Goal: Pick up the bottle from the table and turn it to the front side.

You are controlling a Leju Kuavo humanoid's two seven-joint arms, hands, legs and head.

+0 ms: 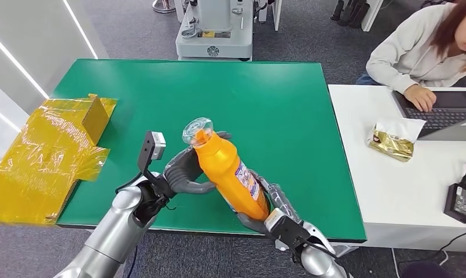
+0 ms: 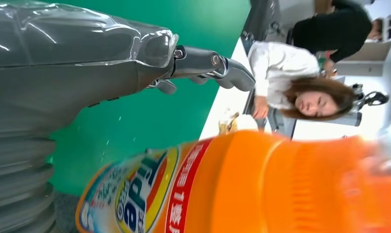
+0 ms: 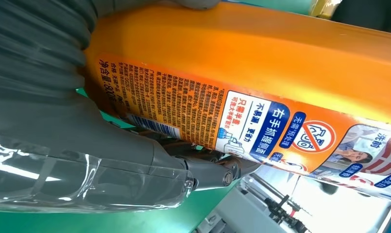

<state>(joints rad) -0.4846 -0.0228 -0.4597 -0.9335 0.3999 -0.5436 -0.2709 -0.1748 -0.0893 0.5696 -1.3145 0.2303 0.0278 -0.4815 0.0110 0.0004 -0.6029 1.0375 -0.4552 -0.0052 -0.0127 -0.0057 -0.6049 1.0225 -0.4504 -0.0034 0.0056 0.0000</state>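
Only the right hand is holding the orange bottle (image 1: 227,172) tilted above the desk's (image 1: 288,98) near edge: left hand (image 1: 187,172) open near its neck, right hand (image 1: 272,209) wrapping its base. Label showing Chinese text, "右手抓握".

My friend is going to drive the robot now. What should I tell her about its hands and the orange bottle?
Left hand: open beside the orange detergent bottle near its upper part.
Right hand: holds the bottle's lower end.
Bottle: lifted off the green table, tilted, clear cap pointing away from the robot.
Done: pickup.
Left: the right wrist view shows the small-print back label, the left wrist view the logo side; finish turning the front forward.
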